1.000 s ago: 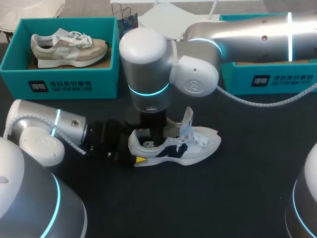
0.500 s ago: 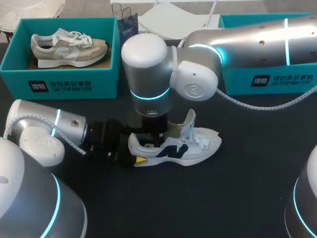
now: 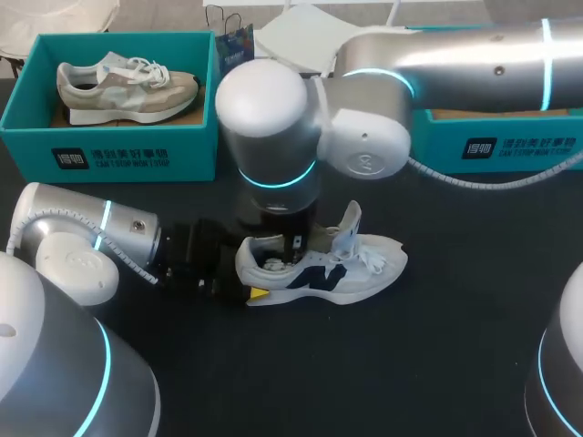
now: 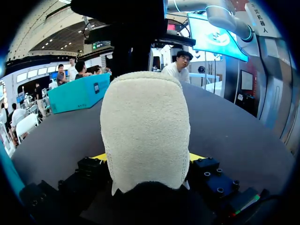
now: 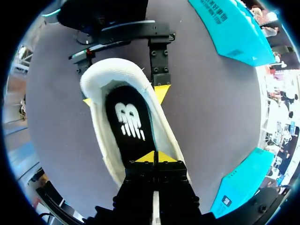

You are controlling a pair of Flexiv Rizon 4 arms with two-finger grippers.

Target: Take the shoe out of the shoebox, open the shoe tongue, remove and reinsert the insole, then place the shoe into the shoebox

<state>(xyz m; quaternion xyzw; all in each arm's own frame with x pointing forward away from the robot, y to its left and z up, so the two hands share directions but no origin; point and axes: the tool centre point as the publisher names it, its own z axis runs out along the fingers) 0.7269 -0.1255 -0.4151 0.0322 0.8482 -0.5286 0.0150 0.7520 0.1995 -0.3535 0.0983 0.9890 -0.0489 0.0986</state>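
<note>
White with navy side panels, the shoe (image 3: 332, 269) lies on the dark worktop (image 3: 410, 364), tongue (image 3: 346, 228) lifted. The left tool (image 3: 244, 278) clamps its heel (image 4: 145, 131); the right tool (image 5: 153, 157), tips pressed together, hovers just above the black insole (image 5: 129, 122).

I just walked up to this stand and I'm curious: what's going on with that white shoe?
The left gripper clamps the white shoe by its heel on the table. The right gripper reaches down into the shoe's opening, fingertips together just above the black insole lying inside. The tongue stands raised. A beige shoe sits in the teal shoebox behind.
</note>
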